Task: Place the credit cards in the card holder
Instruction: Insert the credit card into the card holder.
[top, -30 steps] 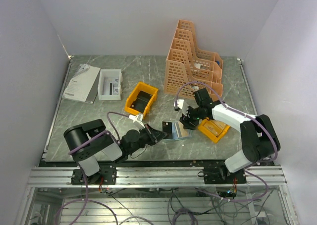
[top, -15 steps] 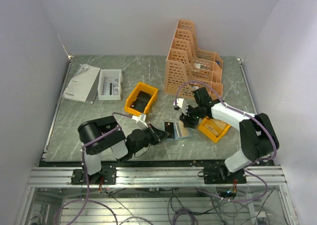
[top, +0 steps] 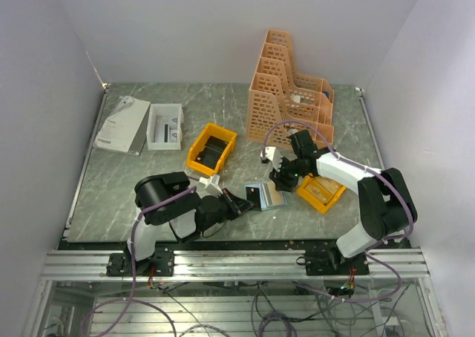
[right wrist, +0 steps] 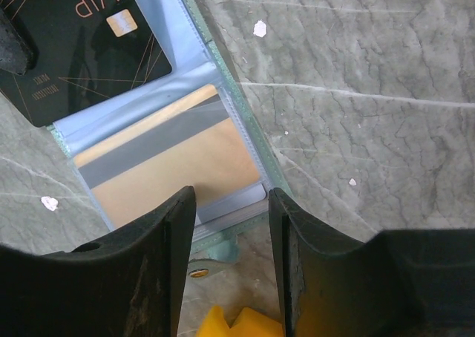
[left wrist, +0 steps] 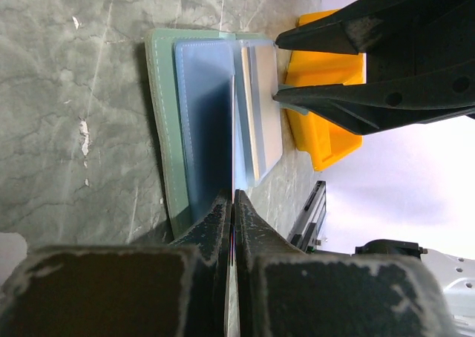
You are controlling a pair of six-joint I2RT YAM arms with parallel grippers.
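The card holder (top: 266, 197) lies open on the table, grey-green outside (left wrist: 159, 107) with bluish clear sleeves (right wrist: 223, 203). A tan credit card (right wrist: 169, 166) with a grey stripe sits in one sleeve. A black card marked VIP (right wrist: 78, 44) is held over the other half. My left gripper (top: 239, 200) (left wrist: 233, 196) is shut on the edge of the black card. My right gripper (top: 279, 179) (right wrist: 231, 196) hovers open just over the holder's edge by the snap (right wrist: 197, 273), nothing between its fingers (left wrist: 349, 33).
A yellow bin (top: 320, 193) (left wrist: 324, 133) holding something pale touches the right gripper's side. A second yellow bin (top: 211, 148) is behind the holder. An orange file rack (top: 289, 92) stands at the back, with a white box (top: 165, 125) and a booklet (top: 121, 124) at the back left.
The left arm's rear links swung right while its gripper stayed at the card holder. The right gripper's jaws have narrowed a little and it barely moved.
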